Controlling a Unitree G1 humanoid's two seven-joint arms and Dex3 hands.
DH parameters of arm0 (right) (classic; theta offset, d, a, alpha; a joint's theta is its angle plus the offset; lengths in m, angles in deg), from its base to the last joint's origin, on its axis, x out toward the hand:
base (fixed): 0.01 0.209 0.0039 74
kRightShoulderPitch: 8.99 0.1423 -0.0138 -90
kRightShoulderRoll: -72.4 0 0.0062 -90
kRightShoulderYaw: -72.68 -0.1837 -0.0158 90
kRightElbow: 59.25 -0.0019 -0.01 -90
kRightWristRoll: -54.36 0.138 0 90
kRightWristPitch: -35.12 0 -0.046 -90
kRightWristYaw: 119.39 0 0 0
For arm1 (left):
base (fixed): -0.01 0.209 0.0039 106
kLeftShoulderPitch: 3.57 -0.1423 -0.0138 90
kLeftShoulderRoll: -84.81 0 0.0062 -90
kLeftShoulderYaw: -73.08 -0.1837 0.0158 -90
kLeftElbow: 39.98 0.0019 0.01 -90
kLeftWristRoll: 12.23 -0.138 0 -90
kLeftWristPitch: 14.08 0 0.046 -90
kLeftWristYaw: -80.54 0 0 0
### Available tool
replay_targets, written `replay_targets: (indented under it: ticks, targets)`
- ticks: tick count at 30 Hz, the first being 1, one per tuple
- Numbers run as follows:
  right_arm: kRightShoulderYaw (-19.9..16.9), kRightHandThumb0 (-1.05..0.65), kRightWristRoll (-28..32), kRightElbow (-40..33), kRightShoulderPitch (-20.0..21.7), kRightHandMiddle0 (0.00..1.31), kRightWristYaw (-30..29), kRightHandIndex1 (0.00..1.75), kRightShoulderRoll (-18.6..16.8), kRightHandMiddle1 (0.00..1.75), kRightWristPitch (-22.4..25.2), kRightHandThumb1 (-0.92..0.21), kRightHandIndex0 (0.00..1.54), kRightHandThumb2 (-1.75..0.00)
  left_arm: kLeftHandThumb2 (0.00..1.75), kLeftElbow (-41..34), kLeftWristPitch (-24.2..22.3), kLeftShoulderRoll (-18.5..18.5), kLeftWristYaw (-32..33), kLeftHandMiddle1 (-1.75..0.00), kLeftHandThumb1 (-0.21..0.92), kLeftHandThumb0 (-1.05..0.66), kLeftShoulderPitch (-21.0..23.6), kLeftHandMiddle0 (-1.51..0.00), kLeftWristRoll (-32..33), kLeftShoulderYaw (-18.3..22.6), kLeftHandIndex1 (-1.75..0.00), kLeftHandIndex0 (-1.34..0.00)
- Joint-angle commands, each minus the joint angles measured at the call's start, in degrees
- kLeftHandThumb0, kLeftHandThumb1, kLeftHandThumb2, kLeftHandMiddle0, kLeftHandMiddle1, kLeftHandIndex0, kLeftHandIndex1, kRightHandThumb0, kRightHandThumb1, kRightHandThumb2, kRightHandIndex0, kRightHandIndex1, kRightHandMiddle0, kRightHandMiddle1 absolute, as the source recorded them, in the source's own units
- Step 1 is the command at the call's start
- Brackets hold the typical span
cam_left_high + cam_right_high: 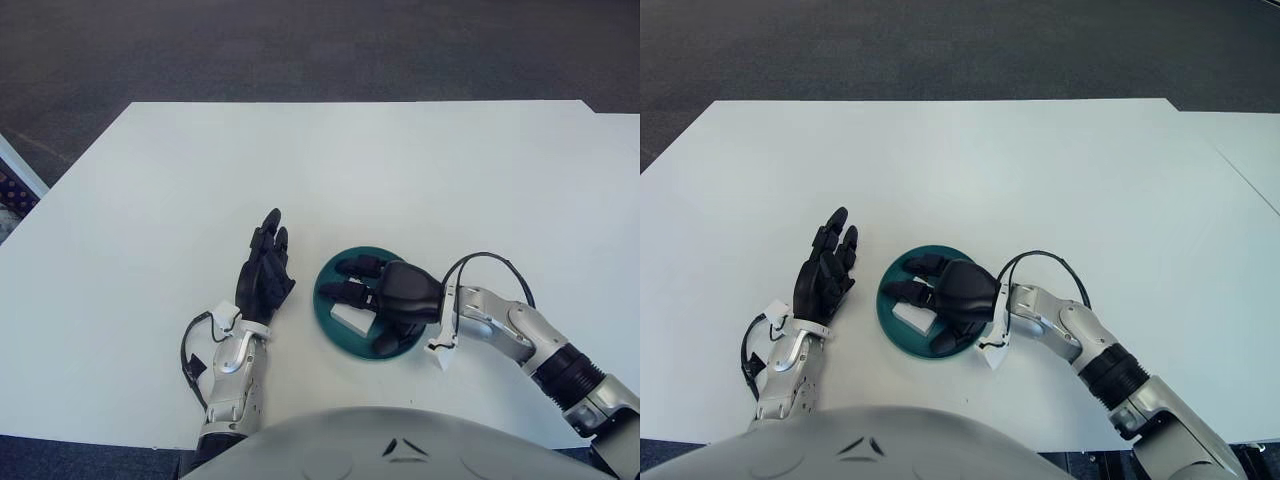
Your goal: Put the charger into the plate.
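A white charger (349, 319) lies in the dark teal plate (338, 336) near the table's front edge. My right hand (363, 311) hovers over the plate, its fingers (352, 267) stretched out to the left above the charger and its thumb just right of it. The fingers look spread and not closed round the charger. My left hand (265, 272) shows just left of the plate, fingers extended and holding nothing.
The white table (330, 170) stretches far and wide behind the plate. A black cable (490, 262) loops off my right wrist. The table's front edge is close below both hands. Dark floor lies beyond the far edge.
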Motion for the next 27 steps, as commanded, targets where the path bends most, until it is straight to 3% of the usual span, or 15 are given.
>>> replay_targets:
  ticks: [1,12,16,22,27]
  targets:
    - [-0.29,-1.05,-0.79,0.78,-0.58,0.00,0.04,0.00,0.30,0.00,-0.38,-0.92,0.00,-0.91,0.99,1.96,-1.22,-1.02,0.93,-0.01,0.92,-1.01,-1.34,-0.14,0.24,0.25,-0.26,0.00]
    - [-1.26,-1.05,-0.25,-0.40,-1.63,0.00,1.16,0.00,0.56,0.00,1.13,-0.92,0.00,-0.94,1.00,0.41,-1.54,-1.13,1.84,-0.01,0.92,-1.01,-2.28,-0.13,-0.39,-0.38,-0.25,0.00]
    - [-5.00,-1.05,6.04,-3.39,0.33,0.00,4.01,0.00,1.37,0.00,1.95,-0.92,0.00,-0.96,1.00,2.53,-2.13,-0.49,1.14,-0.01,0.92,-1.00,-1.03,-0.14,2.10,1.63,-0.25,0.00]
    - [-12.38,-1.05,15.08,-3.14,4.41,0.01,-0.59,0.01,-4.10,0.01,2.53,-0.92,0.02,-0.95,1.01,10.56,-2.19,-0.15,-1.36,-0.01,0.92,-0.99,3.95,-0.15,7.07,5.75,-0.24,0.00]
    - [-15.56,-1.05,22.06,-5.77,3.58,0.08,-0.88,0.03,-9.90,0.06,8.16,-0.92,0.13,-0.89,1.00,10.42,-1.52,-0.73,-2.21,-0.01,0.92,-0.97,3.54,-0.16,7.28,5.84,-0.25,0.00]
